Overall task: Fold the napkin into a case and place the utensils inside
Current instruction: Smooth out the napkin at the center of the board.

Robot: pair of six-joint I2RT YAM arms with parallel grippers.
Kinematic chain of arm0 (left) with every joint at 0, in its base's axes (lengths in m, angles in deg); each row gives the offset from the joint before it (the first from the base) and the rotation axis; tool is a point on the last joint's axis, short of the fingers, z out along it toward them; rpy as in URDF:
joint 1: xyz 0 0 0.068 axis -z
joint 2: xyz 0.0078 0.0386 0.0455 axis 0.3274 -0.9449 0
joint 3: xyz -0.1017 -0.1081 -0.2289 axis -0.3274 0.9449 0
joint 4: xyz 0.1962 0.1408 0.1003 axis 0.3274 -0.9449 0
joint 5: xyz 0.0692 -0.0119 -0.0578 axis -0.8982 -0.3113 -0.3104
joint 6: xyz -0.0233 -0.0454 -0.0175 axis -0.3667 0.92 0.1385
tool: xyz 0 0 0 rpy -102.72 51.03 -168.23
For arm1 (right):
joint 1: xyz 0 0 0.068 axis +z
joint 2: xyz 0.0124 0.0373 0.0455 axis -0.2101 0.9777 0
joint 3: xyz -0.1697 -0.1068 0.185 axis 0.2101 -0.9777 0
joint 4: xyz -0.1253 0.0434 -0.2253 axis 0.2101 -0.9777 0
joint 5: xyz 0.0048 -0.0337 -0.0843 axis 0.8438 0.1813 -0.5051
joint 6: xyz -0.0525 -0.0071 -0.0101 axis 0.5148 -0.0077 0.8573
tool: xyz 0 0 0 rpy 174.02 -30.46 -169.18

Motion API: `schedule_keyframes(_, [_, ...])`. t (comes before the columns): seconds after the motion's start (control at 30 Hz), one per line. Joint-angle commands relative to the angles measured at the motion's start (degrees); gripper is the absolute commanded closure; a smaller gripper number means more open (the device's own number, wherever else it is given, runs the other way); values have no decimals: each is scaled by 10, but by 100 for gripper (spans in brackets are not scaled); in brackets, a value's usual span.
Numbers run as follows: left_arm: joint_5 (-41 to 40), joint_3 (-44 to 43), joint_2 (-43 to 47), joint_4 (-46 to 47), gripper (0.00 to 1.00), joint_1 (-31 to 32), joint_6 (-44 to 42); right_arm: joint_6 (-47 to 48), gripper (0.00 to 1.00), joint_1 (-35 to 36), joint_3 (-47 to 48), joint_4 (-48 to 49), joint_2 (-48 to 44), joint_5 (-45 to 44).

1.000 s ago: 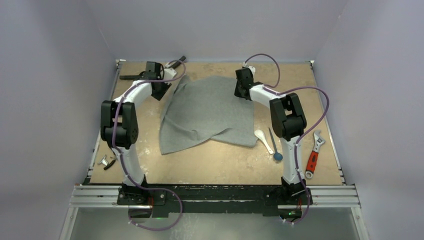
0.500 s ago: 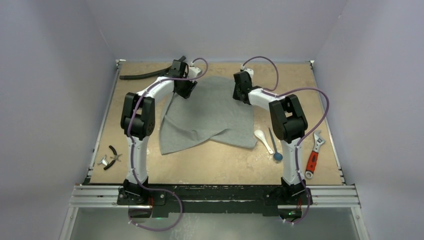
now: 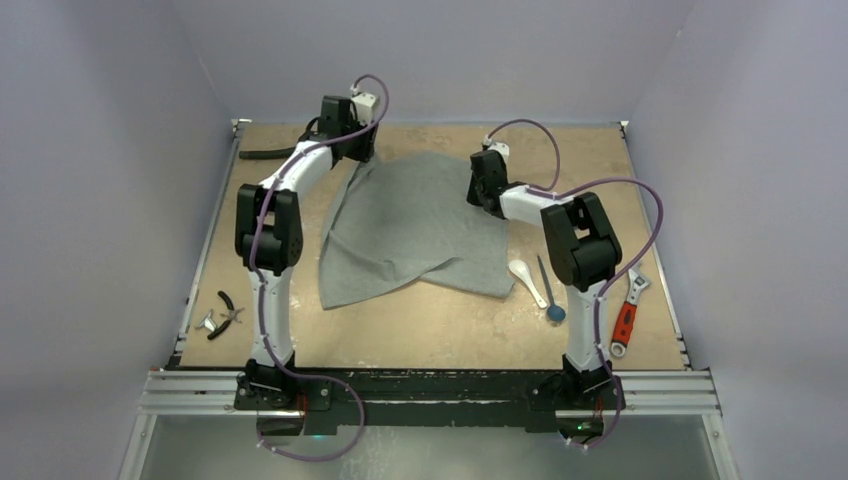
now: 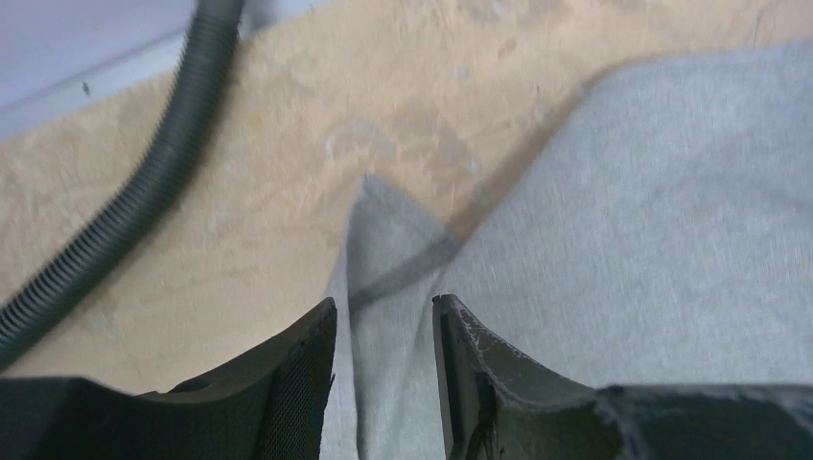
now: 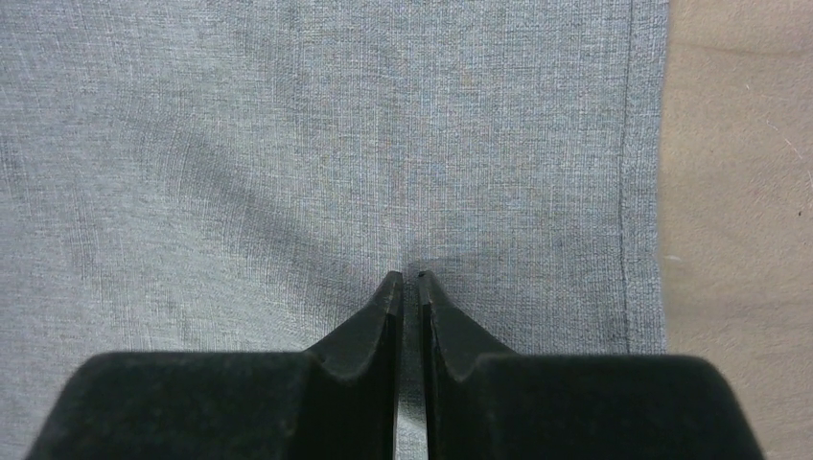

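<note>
— Left gripper (image 4: 382, 307) hangs over the napkin's upper-left corner with its jaws apart. Cloth shows in the gap and nothing is clamped. What of the other one?

— Right gripper (image 5: 409, 278) has its jaws almost together. The napkin (image 3: 420, 225) puckers at the tips, so it looks pinched on a small fold just inside the hemmed edge at the right of the wrist view.

— How far along does the job look?

— Early. The napkin lies as a loose, uneven sheet in the middle of the table (image 3: 430, 335), with one lower flap partly turned over. No oblong case has been formed yet.

— And the utensils?

— The white spoon (image 3: 525, 278) and the dark stick (image 3: 548, 292) with the blue end lie side by side just off the napkin's lower-right edge, outside the cloth. Both grippers sit at the upper edge of the cloth, well apart from them.

— So what is left?

— Judging from this, nearly all the folding, then putting both utensils in.
</note>
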State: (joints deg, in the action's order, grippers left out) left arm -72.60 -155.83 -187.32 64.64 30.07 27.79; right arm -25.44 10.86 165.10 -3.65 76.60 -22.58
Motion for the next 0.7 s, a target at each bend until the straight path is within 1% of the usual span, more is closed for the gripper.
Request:
schedule_keyframes(0.0, [-28,-80,-50,25,59,2,42,0,86,10,-39,-49,2,24])
schedule_keyframes(0.1, [-65,-114,-81,18,59,8,37,0,86,14,-51,-42,-4,29])
schedule_keyframes(0.17, [-87,-135,-100,7,58,20,13,0,86,15,-55,-41,-7,33])
schedule_keyframes(0.3, [-120,-187,-134,-34,57,34,-5,0,86,15,-54,-42,-15,37])
schedule_keyframes(0.47, [-145,-195,-139,-52,58,36,-24,7,85,15,-37,-55,-20,55])
schedule_keyframes(0.57, [-211,-208,-151,-69,58,47,-64,8,85,15,-24,-59,-19,56])
schedule_keyframes(0.67, [-288,-243,-178,-96,60,54,-92,9,84,15,-13,-62,-20,57])
